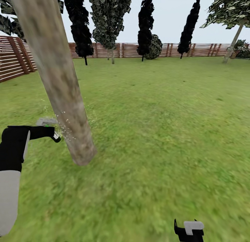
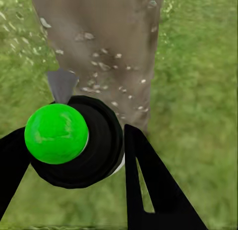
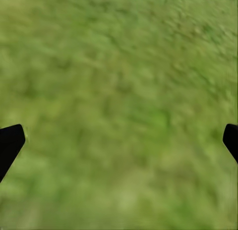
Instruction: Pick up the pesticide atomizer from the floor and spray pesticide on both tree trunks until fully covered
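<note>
Left gripper (image 2: 74,155) clamped around atomizer (image 2: 74,143), held just beside trunk (image 1: 59,78), nozzle aimed there, probably so droplets land on bark; green dot on cap. Right gripper (image 3: 119,141) spread wide, idle over grass (image 1: 166,130).

Matt mottled tree trunk (image 1: 66,106), slatted wooden fence (image 1: 14,59)
</note>
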### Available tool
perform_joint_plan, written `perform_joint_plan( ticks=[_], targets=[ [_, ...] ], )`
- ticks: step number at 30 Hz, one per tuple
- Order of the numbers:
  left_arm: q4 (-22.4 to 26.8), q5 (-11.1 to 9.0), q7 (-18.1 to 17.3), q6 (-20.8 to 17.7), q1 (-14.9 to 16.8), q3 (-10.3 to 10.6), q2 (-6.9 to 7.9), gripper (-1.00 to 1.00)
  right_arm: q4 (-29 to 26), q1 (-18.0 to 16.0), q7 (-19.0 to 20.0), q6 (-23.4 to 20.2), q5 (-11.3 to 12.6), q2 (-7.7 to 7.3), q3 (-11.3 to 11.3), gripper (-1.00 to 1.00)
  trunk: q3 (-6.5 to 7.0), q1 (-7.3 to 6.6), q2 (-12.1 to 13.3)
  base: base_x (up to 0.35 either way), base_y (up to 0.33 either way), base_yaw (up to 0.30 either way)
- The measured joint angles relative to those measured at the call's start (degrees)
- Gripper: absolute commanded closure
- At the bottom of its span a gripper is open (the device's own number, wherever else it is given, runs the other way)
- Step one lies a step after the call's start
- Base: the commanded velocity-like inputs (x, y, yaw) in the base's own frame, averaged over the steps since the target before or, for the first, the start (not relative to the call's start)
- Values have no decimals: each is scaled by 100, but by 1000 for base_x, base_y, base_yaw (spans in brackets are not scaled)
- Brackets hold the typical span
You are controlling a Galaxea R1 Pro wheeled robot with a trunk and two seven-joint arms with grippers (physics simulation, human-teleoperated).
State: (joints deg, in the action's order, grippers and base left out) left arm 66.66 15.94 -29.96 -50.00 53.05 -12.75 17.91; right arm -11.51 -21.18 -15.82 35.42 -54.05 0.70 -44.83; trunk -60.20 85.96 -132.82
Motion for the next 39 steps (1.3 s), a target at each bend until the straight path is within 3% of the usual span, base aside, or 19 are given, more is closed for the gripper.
perform_joint_plan(
  ticks=[2, 4, 14, 16, 21, 24, 26, 28, 30, 31, 34, 37, 39],
  targets=[
    [-4, 1, -373, 2, -26, 5, 295, 100, 0, 0, 0, 0, 0, 0, 0, -100, 0, 0, 0, 0, 0, 200],
    [-4, -9, -508, 10, -55, 14, 376, 100, 0, 0, 0, 0, 0, 0, 0, -100, 0, 0, 0, 6, 0, 49],
    [-79, 149, -546, 63, -154, 30, 369, 100, 0, 0, 0, 0, 0, -8, -4, -100, 0, 0, 0, 257, 0, 2],
    [-117, 176, -552, 104, -534, 43, 371, 100, 0, 0, 1, 0, 0, -3, 0, -100, -1, 1, 1, 13, 0, 0],
    [-118, 334, -556, 166, -732, -11, 426, 100, 0, 0, 7, 0, 0, 0, 0, -100, 0, 0, 0, 1, 0, 0],
    [-175, 460, -542, 411, -1091, -1, 409, 100, 0, 0, 8, 0, 0, -1, 0, -100, -1, 1, 0, 0, 0, 0],
    [-370, 458, -353, 622, -1262, -21, 335, 100, 0, 0, 8, 0, 0, 0, 0, -100, -1, 1, 1, 0, 0, 0],
    [-771, 435, -67, 893, -1381, -29, 146, 100, 0, 0, 9, 0, 0, 0, 0, -100, -1, 1, 1, 0, 0, 0],
    [-1463, 383, 682, 1892, -1425, -47, -142, 100, 0, 0, 9, 0, 0, 0, 0, -100, -1, 1, 1, 0, -85, 0],
    [-1661, 313, 1120, 2204, -1429, -55, -355, 100, 0, 0, 9, 0, -2, 1, 3, -100, -1, 0, 0, 0, -217, 0],
    [-1671, 240, 1447, 2354, -1431, -67, -514, 100, 0, 0, 9, 0, 0, 0, 0, -100, 0, 0, 0, 0, -258, 0],
    [-1654, -17, 1781, 2394, -1640, -241, -570, 100, 0, 0, 1, 0, 0, 0, -2, -100, 0, 0, 0, 0, -274, 0],
    [-1673, -61, 1879, 2405, -1675, -250, -708, 100, 0, 0, 0, 0, 0, -3, -4, -100, 0, 0, 0, 39, -275, 0]
  ],
)
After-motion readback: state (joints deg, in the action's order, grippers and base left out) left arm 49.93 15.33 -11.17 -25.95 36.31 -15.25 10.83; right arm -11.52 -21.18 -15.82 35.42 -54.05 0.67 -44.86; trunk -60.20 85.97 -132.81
